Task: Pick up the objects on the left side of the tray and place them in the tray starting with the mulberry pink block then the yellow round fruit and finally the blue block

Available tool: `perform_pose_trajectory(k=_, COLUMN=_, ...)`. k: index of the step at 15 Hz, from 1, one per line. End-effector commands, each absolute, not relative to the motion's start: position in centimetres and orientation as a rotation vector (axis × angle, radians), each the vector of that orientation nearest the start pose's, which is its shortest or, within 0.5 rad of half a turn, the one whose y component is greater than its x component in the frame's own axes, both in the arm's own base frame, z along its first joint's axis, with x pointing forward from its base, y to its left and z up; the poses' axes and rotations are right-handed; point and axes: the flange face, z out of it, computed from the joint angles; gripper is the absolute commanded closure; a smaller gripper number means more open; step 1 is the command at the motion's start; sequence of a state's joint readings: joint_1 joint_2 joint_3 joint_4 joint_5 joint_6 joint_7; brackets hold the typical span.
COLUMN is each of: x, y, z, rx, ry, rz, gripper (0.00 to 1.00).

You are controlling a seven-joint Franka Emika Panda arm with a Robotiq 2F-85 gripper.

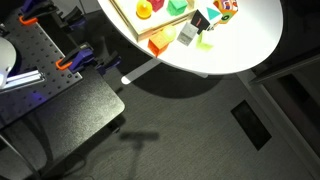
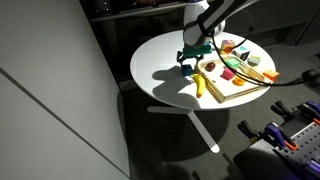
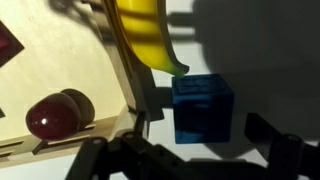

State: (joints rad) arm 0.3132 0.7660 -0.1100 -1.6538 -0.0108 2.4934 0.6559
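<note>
The blue block (image 3: 203, 98) stands on the white table just outside the tray's wooden rim (image 3: 118, 75). My gripper (image 3: 200, 118) is open, with one finger on each side of the block and a gap on both sides. In an exterior view the gripper (image 2: 188, 58) hangs right over the blue block (image 2: 187, 69) beside the tray (image 2: 240, 92). A yellow round fruit (image 1: 145, 10) lies in the tray (image 1: 128, 22). A dark reddish shape (image 3: 8, 45) lies in the tray at the frame edge; I cannot tell whether it is the pink block.
A yellow banana (image 3: 148, 35) lies just outside the tray rim, right next to the blue block. A dark red round fruit (image 3: 55, 112) lies in the tray's corner. An orange block (image 1: 160, 44) and green blocks (image 1: 187, 34) stand by the tray. The round table's edge (image 1: 215, 70) is close.
</note>
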Motion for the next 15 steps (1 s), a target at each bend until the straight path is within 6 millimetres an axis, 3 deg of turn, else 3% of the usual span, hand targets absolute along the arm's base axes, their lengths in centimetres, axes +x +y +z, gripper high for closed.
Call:
perform_pose_trajectory(k=1, x=68.6, y=15.6, z=16.7, rx=-3.132, ry=0.670, rz=-0.195, gripper=0.00)
perform_pose_trajectory(k=6, x=69.0, y=16.2, z=15.9, rx=-3.143, ry=0.675, rz=-0.204, gripper=0.00)
perform_pose_trajectory(k=7, x=69.1, y=16.2, z=15.9, rx=-3.146, ry=0.679, rz=-0.211, gripper=0.21)
perform_pose_trajectory(k=12, x=69.2, y=16.2, z=16.7, rx=-3.163, ry=0.701, rz=-0.219, gripper=0.60)
perform_pose_trajectory(k=13, x=69.2, y=16.2, z=17.0, rx=-3.163, ry=0.707, rz=-0.219, gripper=0.66)
perform_pose_trajectory(k=15, x=69.0, y=16.2, z=17.7, rx=-3.163, ry=0.714, rz=-0.226, gripper=0.68)
